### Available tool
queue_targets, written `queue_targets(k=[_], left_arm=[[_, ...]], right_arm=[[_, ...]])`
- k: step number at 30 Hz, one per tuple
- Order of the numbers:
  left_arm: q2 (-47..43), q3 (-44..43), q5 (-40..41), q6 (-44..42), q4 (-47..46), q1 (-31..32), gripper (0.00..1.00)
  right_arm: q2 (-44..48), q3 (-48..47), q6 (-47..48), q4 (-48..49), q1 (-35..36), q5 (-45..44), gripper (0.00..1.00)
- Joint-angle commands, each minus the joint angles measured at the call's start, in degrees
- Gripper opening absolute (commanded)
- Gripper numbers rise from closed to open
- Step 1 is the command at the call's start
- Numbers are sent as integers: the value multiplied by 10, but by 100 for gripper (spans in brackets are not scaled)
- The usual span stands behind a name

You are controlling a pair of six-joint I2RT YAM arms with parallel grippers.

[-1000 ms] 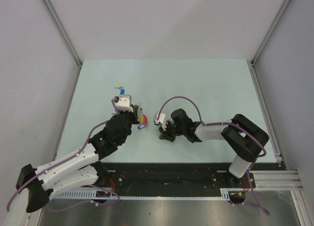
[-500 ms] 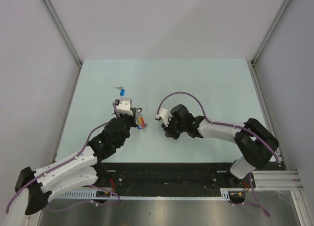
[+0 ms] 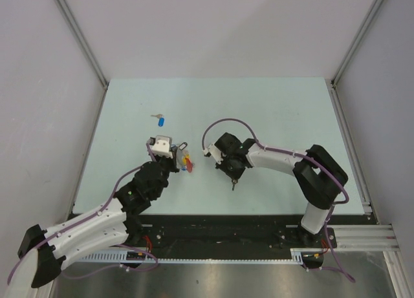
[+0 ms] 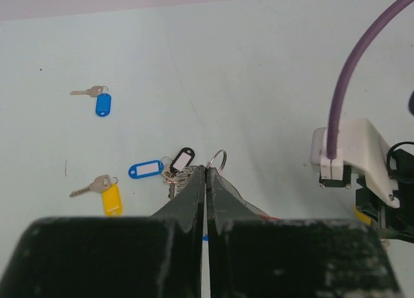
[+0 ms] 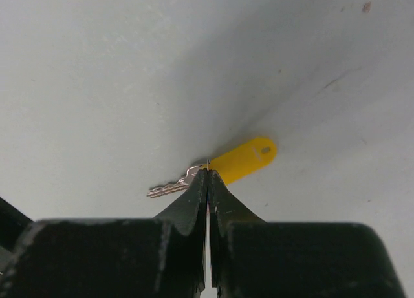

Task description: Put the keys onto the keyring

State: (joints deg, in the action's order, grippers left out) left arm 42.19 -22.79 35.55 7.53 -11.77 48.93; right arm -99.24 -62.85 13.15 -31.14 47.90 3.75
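My left gripper [image 4: 206, 169] is shut, and the keyring's grey metal ring [image 4: 218, 161] sticks out at its tips, with a bit of the red arc [image 4: 260, 213] beside the right finger. A bunch of keys with a black tag [image 4: 183, 159] and a blue tag [image 4: 145, 169] lies at the fingertips. A yellow-tagged key [image 4: 107, 194] and a blue-tagged key [image 4: 100, 103] lie loose on the table. My right gripper [image 5: 207, 172] is shut on the small ring of another yellow-tagged key [image 5: 244, 159], held above the table. In the top view the left gripper [image 3: 182, 154] and right gripper [image 3: 234, 180] are about a hand's width apart.
The pale green table [image 3: 278, 110] is walled by grey panels on three sides. The right arm's white wrist camera [image 4: 352, 156] and purple cable [image 4: 362, 59] stand close to the right of the left gripper. A black rail [image 3: 220, 230] runs along the near edge.
My left arm has barely moved. My right wrist has moved away from the left gripper and turned, its fingers now pointing nearly straight down.
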Motion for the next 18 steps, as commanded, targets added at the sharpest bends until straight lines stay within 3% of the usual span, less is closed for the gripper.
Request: queue_targets(k=[1,7,15,18], left_arm=[[-11,5,-14,-17,-42,-3,0],[-14,15,-15,-20,-54,-3,0],[-24,16,-22,-12,-51,-3,1],[-23,14,-25,-8,-49,-3,0]], right_arm=[[-43,-49,1,-88,5,-37,0],[-68,-90,1,-91,28,-37,1],[-39,-103,-37,-67,31,-54,31],[-13,-94,-51,-53,31,-50,35]])
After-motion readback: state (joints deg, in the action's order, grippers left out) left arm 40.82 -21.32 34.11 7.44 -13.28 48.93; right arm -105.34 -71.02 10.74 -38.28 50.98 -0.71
